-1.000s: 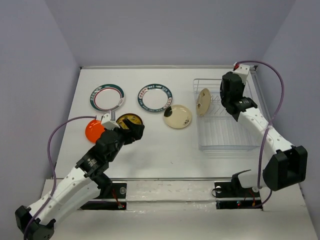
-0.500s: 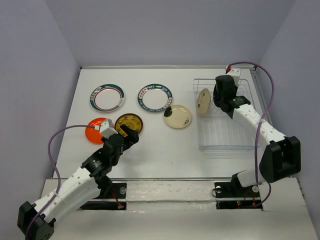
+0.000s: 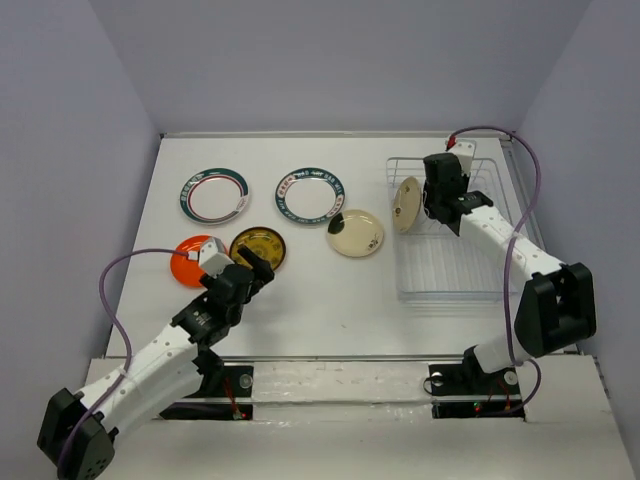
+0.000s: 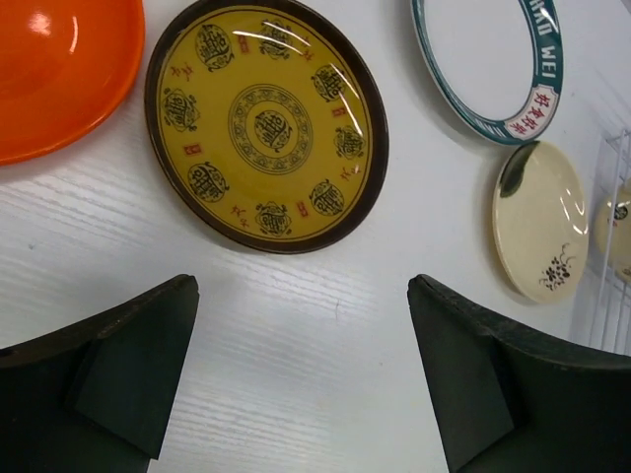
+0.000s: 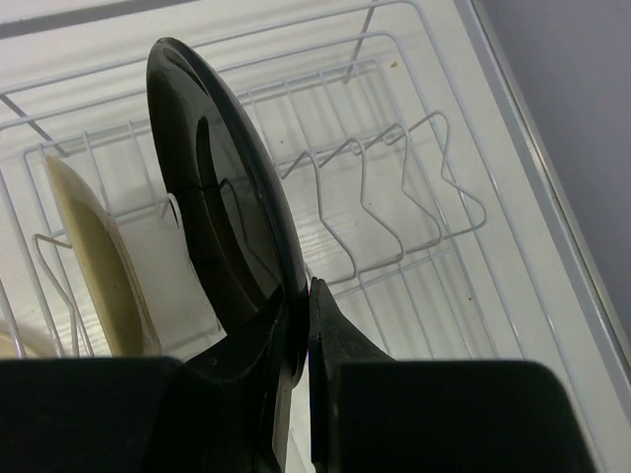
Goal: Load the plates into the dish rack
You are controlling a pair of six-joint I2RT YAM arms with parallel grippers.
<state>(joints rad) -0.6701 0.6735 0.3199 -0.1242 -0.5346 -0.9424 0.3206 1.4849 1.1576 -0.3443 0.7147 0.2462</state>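
Partly hidden, black plate [image 5: 212,197] with lower rim pinched inside right tool [image 5: 299,320]; left tool [image 4: 303,286] spread apart.

— How much of the orange plate [image 4: 49,69] does the left wrist view give?

— Part only: the top and left edges cut it. The green-rimmed plate [image 4: 483,49] runs off the top, and the 2 fingers of the left gripper [image 4: 301,286] run off the bottom.

— And the black plate [image 5: 222,197]?

— Its lower rim is hidden between the fingers of the right gripper [image 5: 299,301]. From above I cannot tell it from the dark gripper. Beside it, the cream plate [image 5: 94,261] loses its bottom behind the gripper body, and the rack [image 5: 404,187] runs off the left edge.
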